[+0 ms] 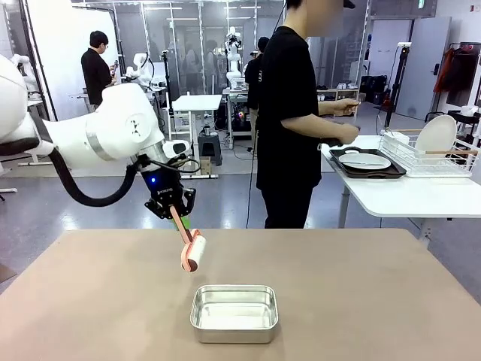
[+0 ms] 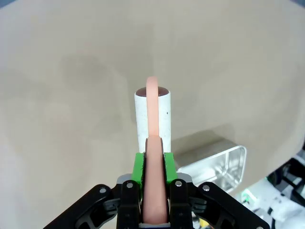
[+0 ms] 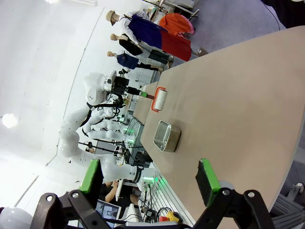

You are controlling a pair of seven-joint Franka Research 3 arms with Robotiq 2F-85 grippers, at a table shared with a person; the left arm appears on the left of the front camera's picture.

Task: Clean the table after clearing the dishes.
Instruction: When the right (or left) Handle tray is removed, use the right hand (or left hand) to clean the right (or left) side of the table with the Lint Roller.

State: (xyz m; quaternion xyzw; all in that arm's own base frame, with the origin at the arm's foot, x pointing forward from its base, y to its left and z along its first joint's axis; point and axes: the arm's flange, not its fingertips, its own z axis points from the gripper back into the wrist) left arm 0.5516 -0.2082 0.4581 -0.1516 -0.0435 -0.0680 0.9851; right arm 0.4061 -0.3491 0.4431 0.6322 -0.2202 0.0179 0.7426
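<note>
The beige table (image 1: 391,293), plain and matte, spans the foreground. On the white side table (image 1: 406,199) by the person (image 1: 289,113), a white plate (image 1: 364,160) rests on a dark tray (image 1: 392,172). A steel pan (image 1: 234,313) sits near the beige table's front edge. The left gripper (image 1: 176,213) clamps a lint roller (image 1: 194,252) by its pink handle, over the tabletop just behind the pan. The right gripper (image 3: 148,175) gapes empty.

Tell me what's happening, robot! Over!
Left gripper shut on pink-handled white lint roller, over beige table. Right gripper open, empty. Round white plate, dark tray: on the other white table. Rectangular steel pan close by roller.

Wide-spread green-padded fingers (image 3: 208,179); beyond, beige table (image 3: 238,95), steel pan (image 3: 167,136), white lint roller (image 3: 161,100) near it.
</note>
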